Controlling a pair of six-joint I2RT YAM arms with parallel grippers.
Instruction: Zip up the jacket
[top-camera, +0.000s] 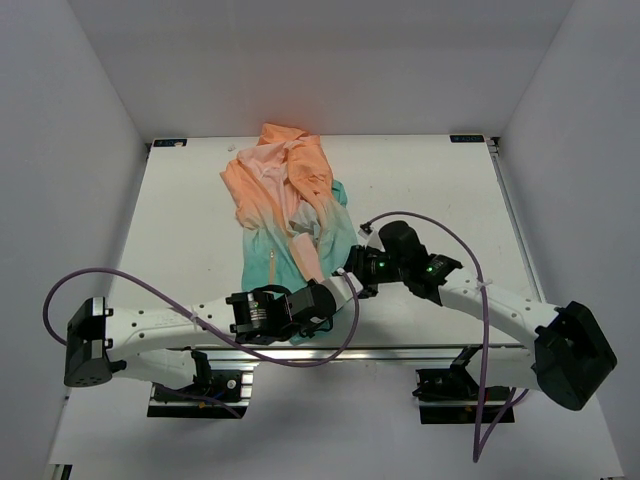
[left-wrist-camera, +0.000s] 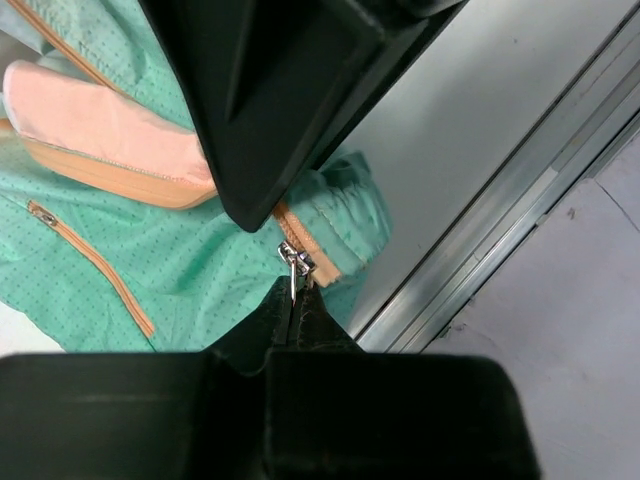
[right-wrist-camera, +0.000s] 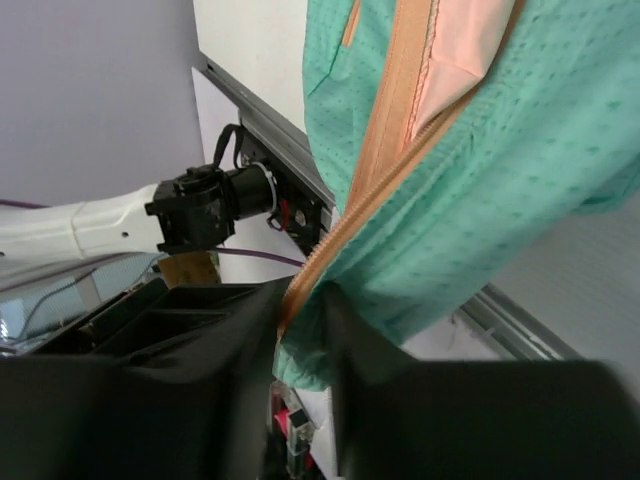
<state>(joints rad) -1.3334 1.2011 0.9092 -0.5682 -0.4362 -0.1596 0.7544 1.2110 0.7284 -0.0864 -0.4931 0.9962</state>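
from above: showing one jacket (top-camera: 290, 200) lying from the far middle of the tabletop (top-camera: 180, 220) toward its near edge, orange end far, teal hem near, and two arms meeting at that hem.

from the left wrist: pinching one metal zipper pull (left-wrist-camera: 297, 262) in the left gripper (left-wrist-camera: 296, 298), fully closed on it, well above the tabletop's near half.

from the right wrist: clamping the right gripper (right-wrist-camera: 305, 310) narrowly on the hem, one orange zipper tape (right-wrist-camera: 387, 150) running down between its two fingers (right-wrist-camera: 220, 340).
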